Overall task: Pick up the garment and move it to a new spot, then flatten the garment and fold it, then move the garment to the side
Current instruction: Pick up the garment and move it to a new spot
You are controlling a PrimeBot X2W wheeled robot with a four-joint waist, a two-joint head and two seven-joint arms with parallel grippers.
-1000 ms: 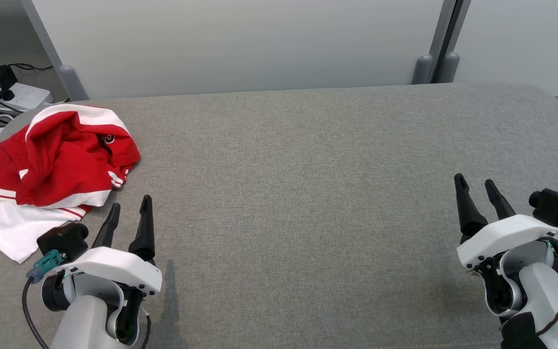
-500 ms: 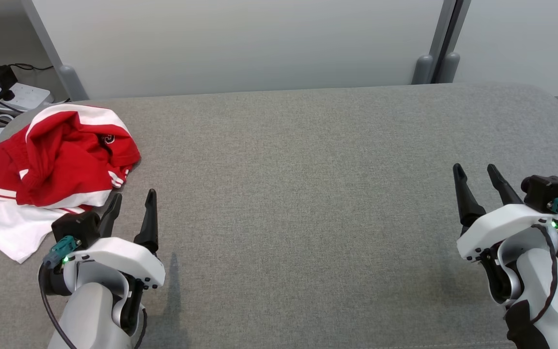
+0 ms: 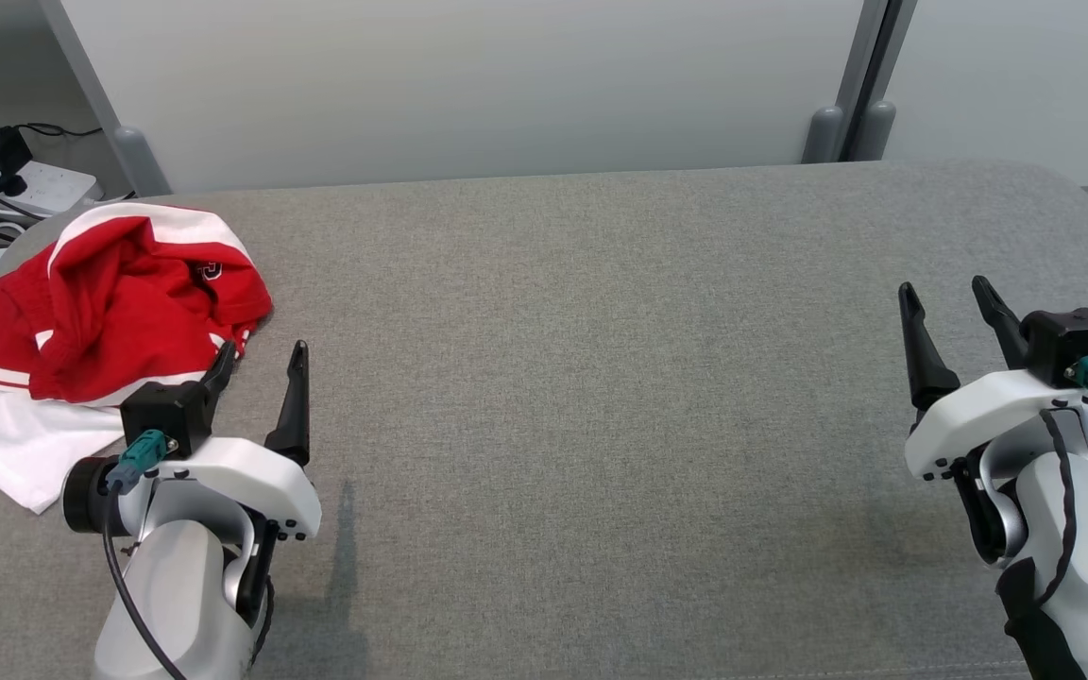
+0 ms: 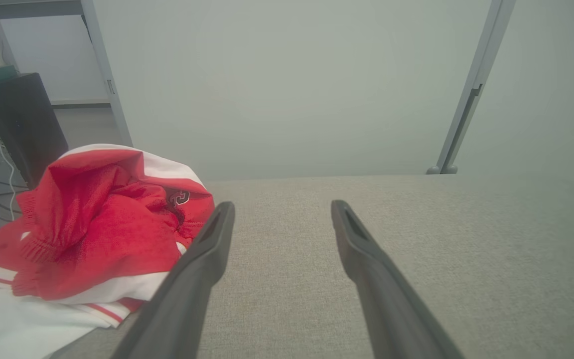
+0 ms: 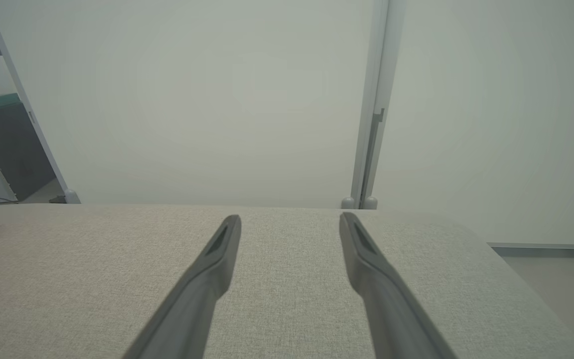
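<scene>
Lying just beside left pincer (image 3: 262, 351): garment (image 3: 119, 302)

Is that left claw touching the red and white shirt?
Cannot tell. In the left wrist view, one finger of the left gripper overlaps the edge of the garment, showing neither contact nor gap.
</scene>
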